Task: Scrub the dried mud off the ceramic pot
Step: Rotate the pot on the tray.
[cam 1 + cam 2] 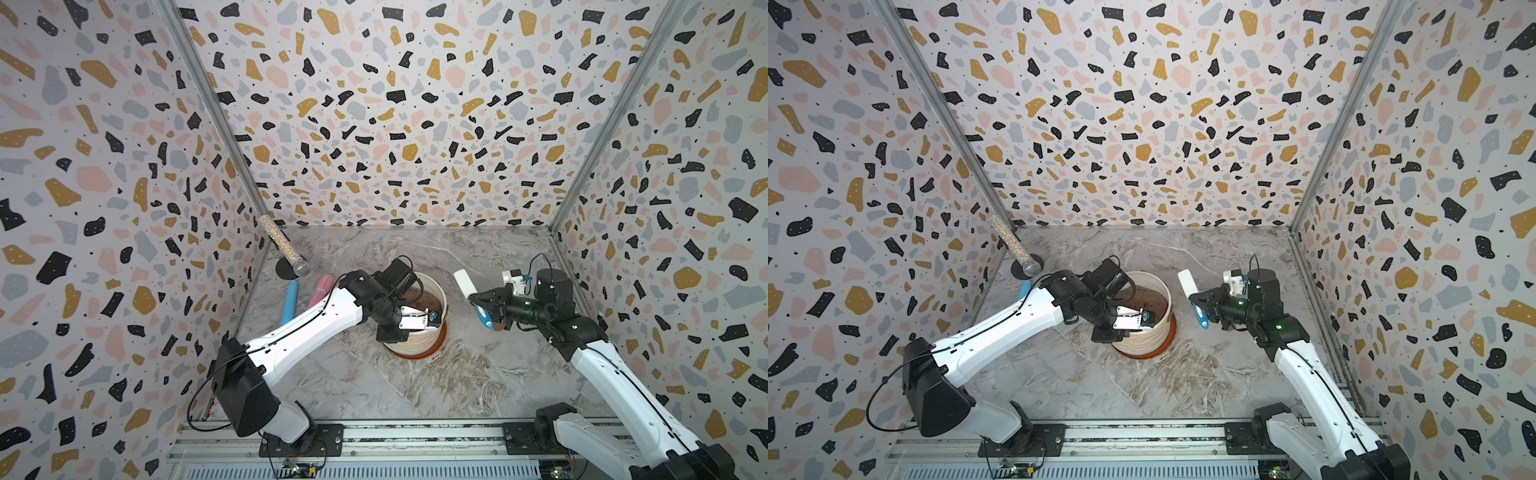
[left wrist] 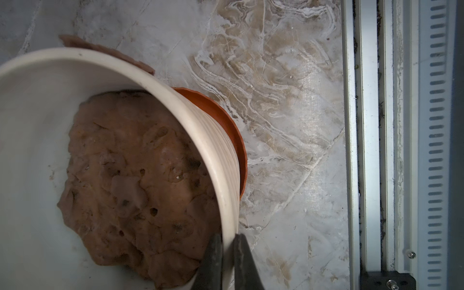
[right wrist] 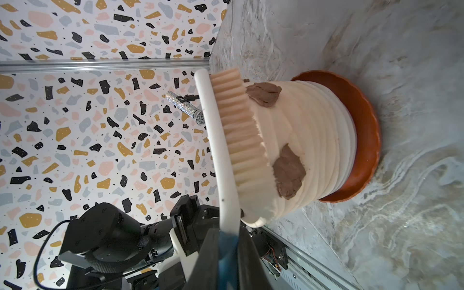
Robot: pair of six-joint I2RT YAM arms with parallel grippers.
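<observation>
Left gripper (image 2: 228,239) jaws pinch the pot (image 2: 221,155) rim; right gripper (image 3: 229,234) jaws pinch a brush (image 3: 213,130) right of it, bristles facing mud (image 3: 288,173)

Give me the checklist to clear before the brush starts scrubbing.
1. Left fingers clamp the pot rim: ok.
2. Right fingers hold the brush: ok.
3. Bristles face the pot's side: ok.
4. Mud patches on that side: ok, two show.
5. Bristles touching mud: not ok; in a top view the brush stands clear of the pot.
6. Pot seated flat in saucer: cannot tell.
</observation>
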